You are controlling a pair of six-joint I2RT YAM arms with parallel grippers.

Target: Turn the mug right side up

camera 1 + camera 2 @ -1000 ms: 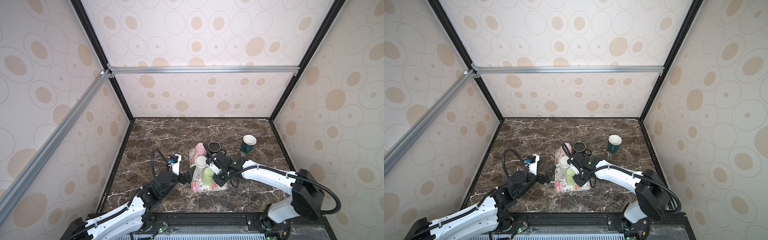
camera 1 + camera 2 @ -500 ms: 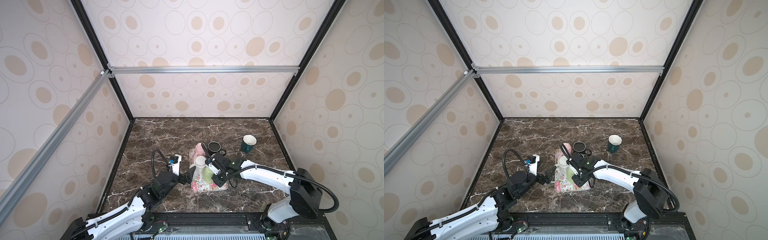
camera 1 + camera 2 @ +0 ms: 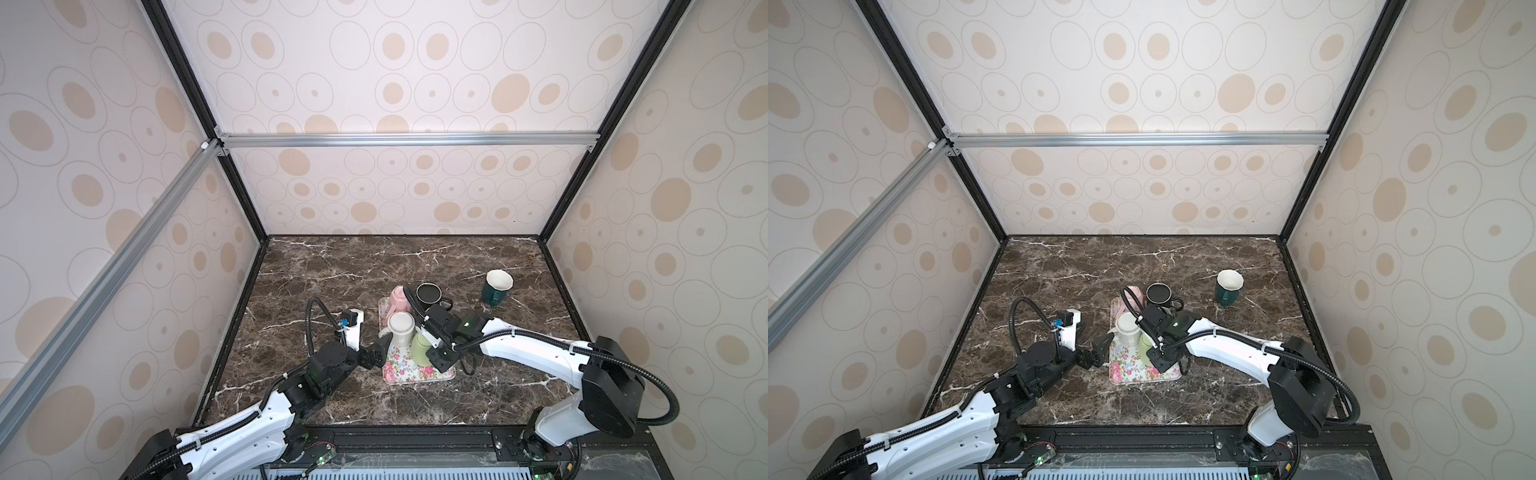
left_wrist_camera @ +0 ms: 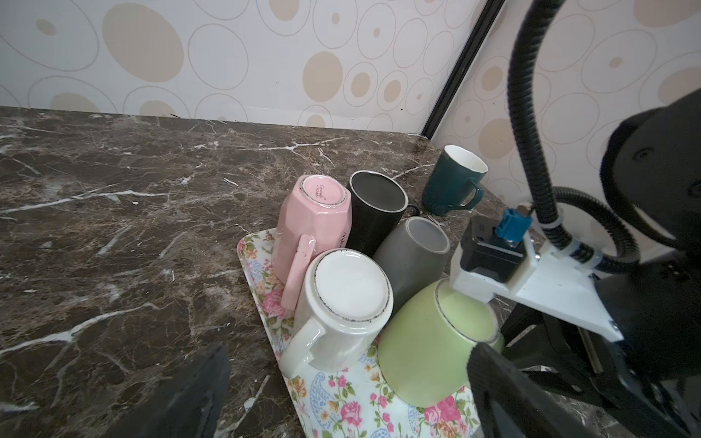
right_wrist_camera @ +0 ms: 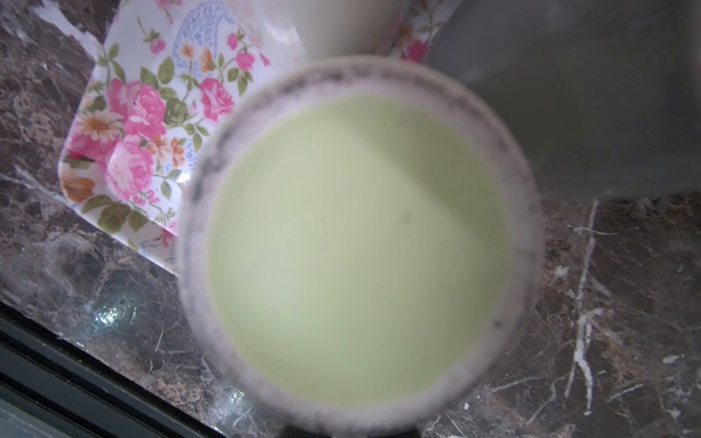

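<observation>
Green ceramic fills the right wrist view: the green mug point(image 5: 360, 246) sits base up and tilted on the front right corner of the floral tray point(image 3: 405, 372). The right gripper point(image 3: 434, 353) is clamped at its side, fingers hidden behind it. Crowding it are a white mug point(image 4: 349, 288), a grey mug point(image 4: 413, 258) and a pink mug point(image 4: 315, 223), all upturned. A black mug point(image 4: 375, 204) stands upturned on the back right of the tray, and a teal mug point(image 3: 495, 289) stands nearer the right edge of the tabletop point(image 3: 332, 270). The left gripper point(image 3: 376, 351) gapes empty at the tray's left edge.
</observation>
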